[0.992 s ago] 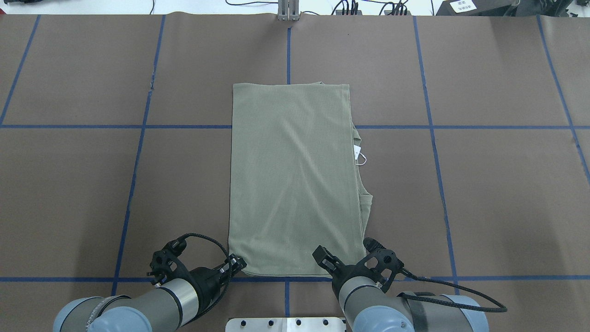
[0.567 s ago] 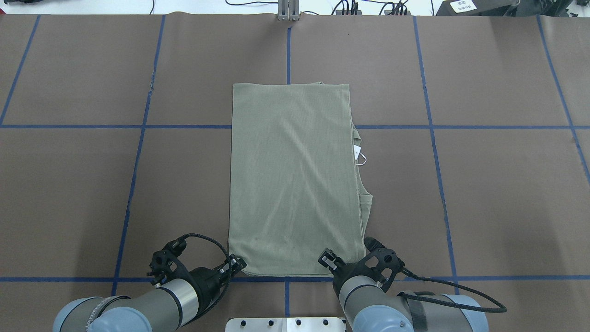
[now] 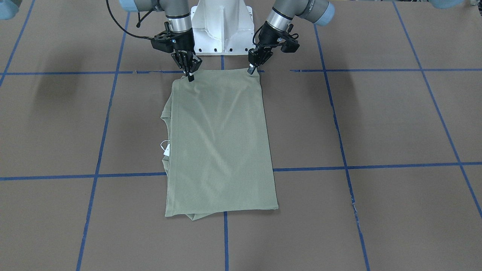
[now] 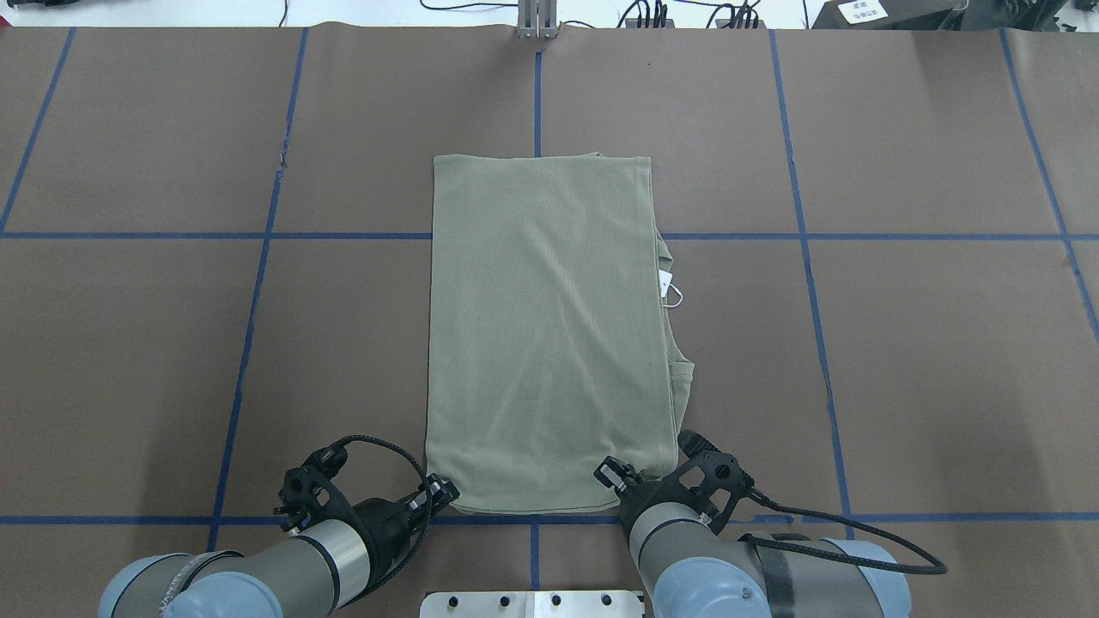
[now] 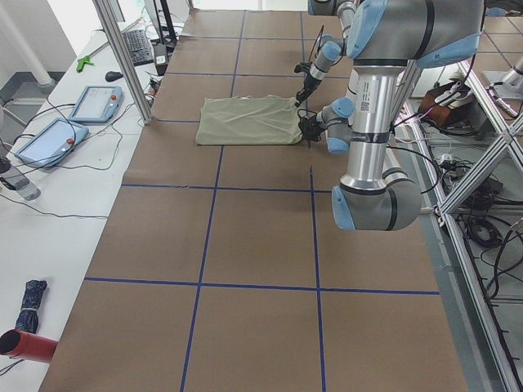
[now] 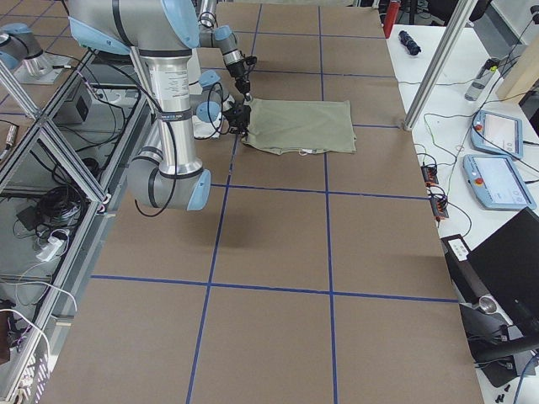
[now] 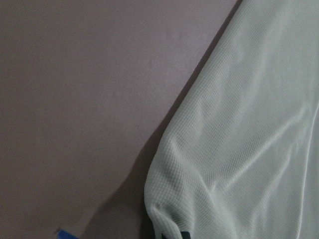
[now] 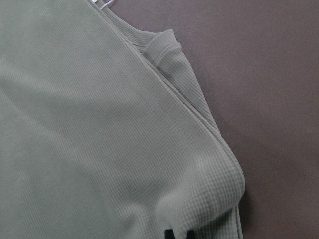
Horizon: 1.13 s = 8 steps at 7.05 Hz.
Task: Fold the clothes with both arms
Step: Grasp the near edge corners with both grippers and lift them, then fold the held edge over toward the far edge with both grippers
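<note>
Grippers first. The left gripper (image 3: 251, 69) is down at table level on the shirt's near corner, on the robot's left. Its jaws are pinched together on the corner fabric, and the left wrist cam shows the cloth gathered into a nub right at the dark fingertips (image 7: 183, 235). The right gripper (image 3: 190, 76) is the same at the other near corner: jaws closed to a narrow gap, knit puffed up in a fold over the fingertips (image 8: 171, 233). Both arms come in low from either side of the white pedestal base (image 3: 222, 26), wrists angled down at the table.

Shirt (image 4: 541, 335) — olive-green, folded to a long rectangle, lying flat mid-table with its long axis running away from the robot. The near short edge sits just at the blue tape line (image 4: 987, 518) closest to the base, and the far end lies past the next cross line. The top layer is smooth with a few shallow creases. Along the robot's-right long edge an under layer with a ribbed edge sticks out slightly. The white hang tag (image 4: 664, 283) and its loop poke out there onto the table (image 4: 901, 360). In the front view a bit of lower layer shows under the far edge. The table has a brown covering and a blue tape grid — the side views are too small to say anything about the jaws.
</note>
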{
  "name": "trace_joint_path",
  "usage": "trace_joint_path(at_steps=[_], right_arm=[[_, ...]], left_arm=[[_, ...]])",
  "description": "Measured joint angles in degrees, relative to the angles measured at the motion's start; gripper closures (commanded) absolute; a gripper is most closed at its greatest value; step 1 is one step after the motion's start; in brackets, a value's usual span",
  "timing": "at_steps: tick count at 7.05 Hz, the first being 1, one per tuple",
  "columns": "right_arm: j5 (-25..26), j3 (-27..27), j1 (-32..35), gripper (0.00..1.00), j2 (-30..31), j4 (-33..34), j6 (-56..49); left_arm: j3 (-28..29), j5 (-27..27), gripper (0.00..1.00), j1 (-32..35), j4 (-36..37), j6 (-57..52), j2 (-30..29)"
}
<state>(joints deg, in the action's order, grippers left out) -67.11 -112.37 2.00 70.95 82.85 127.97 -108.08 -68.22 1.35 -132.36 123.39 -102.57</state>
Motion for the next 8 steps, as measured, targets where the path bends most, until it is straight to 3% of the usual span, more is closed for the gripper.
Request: trace_joint_path(at_steps=[2, 3, 5, 6, 8], right_arm=[[-0.04, -4.0, 0.32, 1.0, 0.03, 2.38, 0.0], [-0.08, -9.36, -0.19, 1.0, 0.05, 7.4, 0.02], [-0.62, -23.38, -2.73, 1.0, -1.71, 22.66, 0.06], [-1.05, -26.24, -3.2, 1.0, -3.89, 27.9, -0.05], [-1.44, -24.14, -1.21, 1.0, -6.19, 30.61, -1.81]], left_arm=[[-4.07, -0.88, 1.0, 0.37, 0.3, -3.05, 0.74], [-9.79, -1.71, 1.0, 0.59, 1.92, -5.15, 2.29], [-26.15, -6.96, 1.0, 0.81, 13.59, -6.57, 4.42], [-30.86, -9.76, 1.0, 1.07, 18.98, -6.93, 4.18], [-27.87, -11.3, 1.0, 3.08, 22.43, -11.06, 0.69]])
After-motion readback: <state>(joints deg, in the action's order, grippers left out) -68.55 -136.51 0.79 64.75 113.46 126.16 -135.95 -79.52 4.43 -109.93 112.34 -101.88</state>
